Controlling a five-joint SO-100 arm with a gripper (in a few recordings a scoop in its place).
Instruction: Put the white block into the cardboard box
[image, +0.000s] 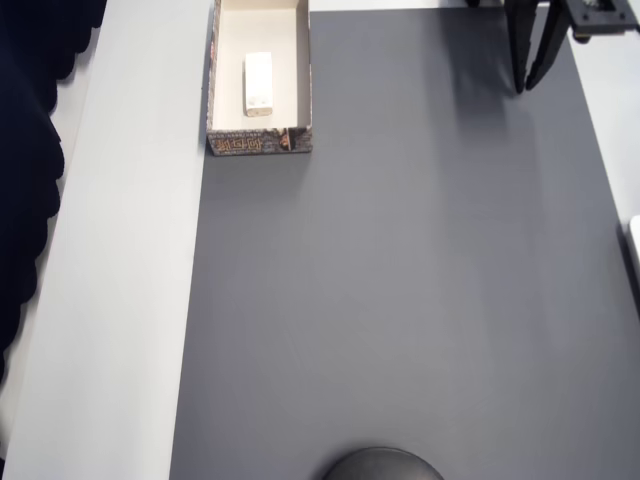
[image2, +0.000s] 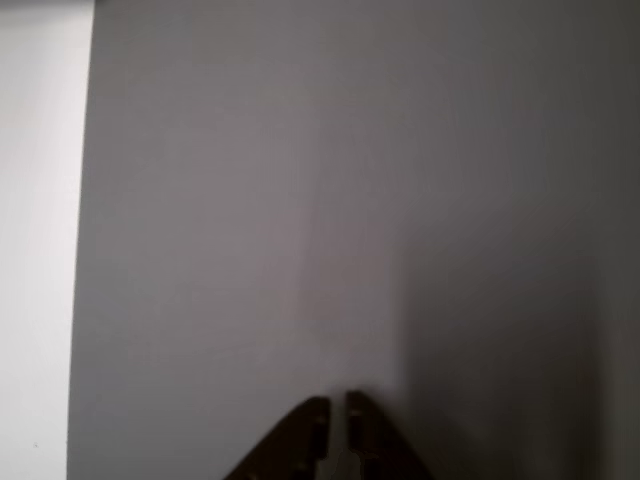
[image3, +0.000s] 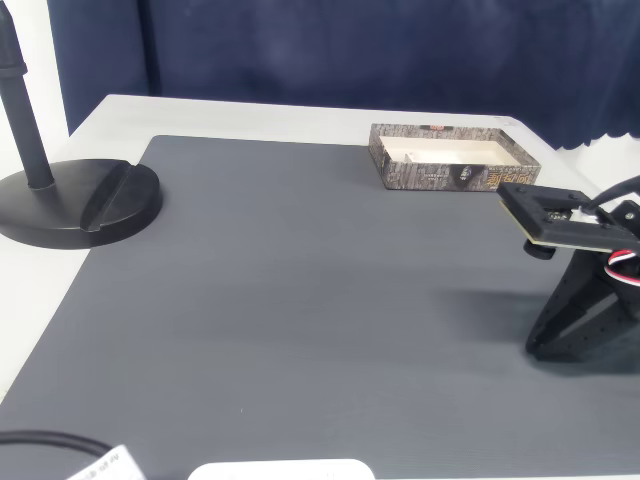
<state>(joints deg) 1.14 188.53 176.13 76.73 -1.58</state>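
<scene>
White block (image: 259, 83) is seen lying flat on the cream floor of the cardboard box (image: 302, 70) in the overhead view, its long side running along the box's length, with bare floor all round it and no wall touched. The box sits at about eleven o'clock on the dark mat (image: 400, 280) in that view, at the mat's edge beside the pale bench (image: 130, 250); a printed short wall faces six o'clock.

The block is judged small, rigid and light, with smooth faces and rounded corners that could slip under a loose pinch. If it were to be lifted again, it would best be taken across its two long sides at mid-length, from straight above, since the thin walls leave little room for a slanted approach. The box itself looks light enough to be shoved by a careless touch.

The gripper (image: 532, 82) is held at about one o'clock in the overhead view, well apart from the box. In the wrist view the fingers (image2: 312, 428) are almost together, with only a narrow slit between them and nothing held. The placing appears already done.
</scene>
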